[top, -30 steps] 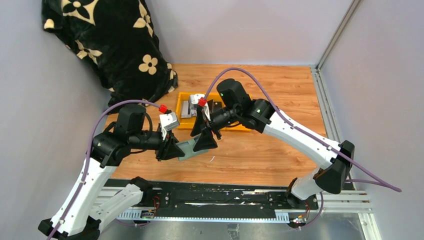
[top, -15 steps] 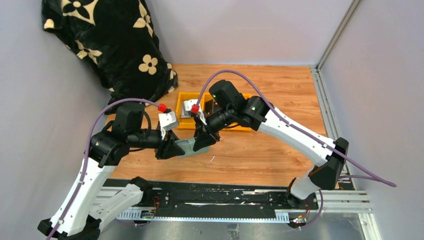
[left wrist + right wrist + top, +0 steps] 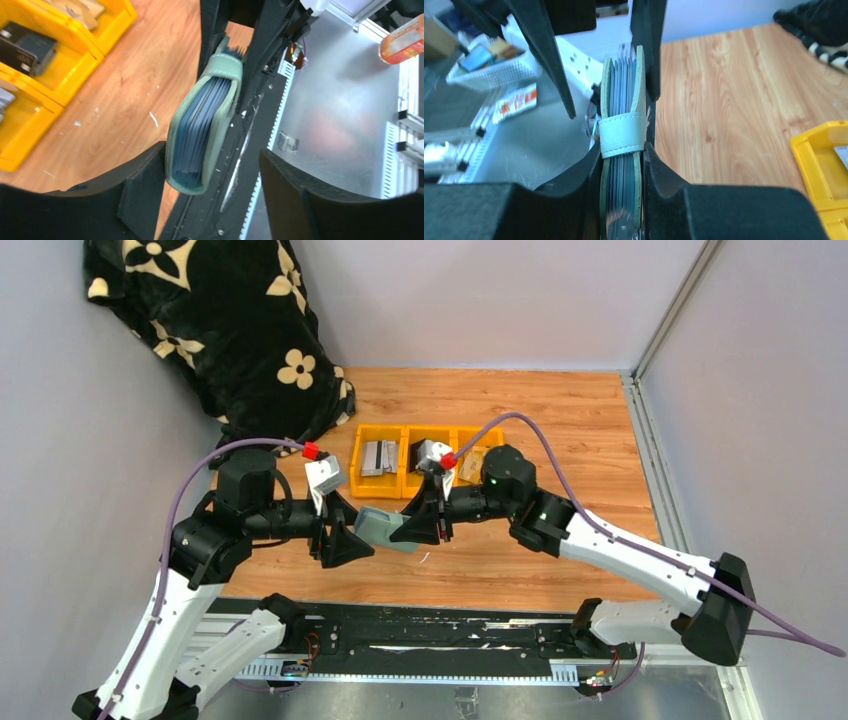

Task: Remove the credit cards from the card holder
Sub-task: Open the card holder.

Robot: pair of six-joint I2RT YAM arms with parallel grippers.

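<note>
The card holder (image 3: 383, 529) is a grey-green wallet held in the air between my two grippers, above the table's near edge. My right gripper (image 3: 418, 528) is shut on it from the right. In the right wrist view the jaws (image 3: 622, 165) squeeze both covers, the pale tab (image 3: 622, 134) is wrapped round it, and dark card edges (image 3: 623, 95) show between the covers. My left gripper (image 3: 350, 538) is open. In the left wrist view the card holder's (image 3: 202, 125) end sits between its fingers (image 3: 212, 197), against the left one, with a wide gap to the right one.
A row of yellow bins (image 3: 372, 490) holding small items stands just behind the grippers, also in the left wrist view (image 3: 75, 65). A black floral blanket (image 3: 220, 330) lies at the back left. The metal rail (image 3: 430, 640) runs along the near edge.
My right arm has turned its gripper almost on the spot, and now grips the card holder from the right. The card holder has tilted up. My left gripper shifted slightly.
</note>
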